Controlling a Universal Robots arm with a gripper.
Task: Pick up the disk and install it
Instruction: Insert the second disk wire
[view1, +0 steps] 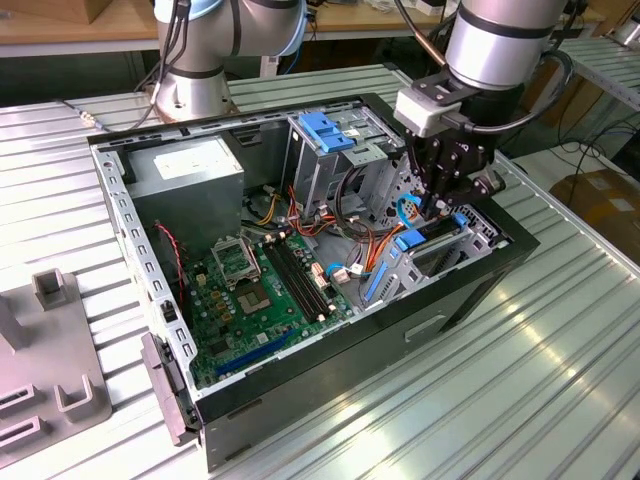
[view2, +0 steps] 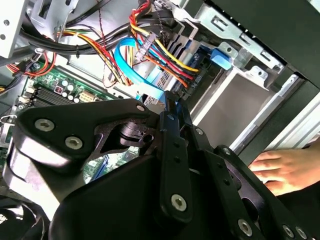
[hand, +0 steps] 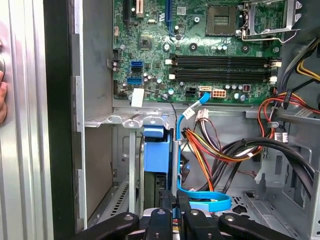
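Item: disk (hand: 156, 156), blue-edged, standing on edge in the lower drive bay of the open computer case (view1: 470, 290), long axis running straight away from my gripper (hand: 171, 207), whose fingers are closed together on its near edge.

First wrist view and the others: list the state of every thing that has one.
computer case: open, side panel off.
disk: on edge in the drive bay, at the gripper.
memory slots: empty.
processor socket: empty.
person's hand: resting flat outside the case.
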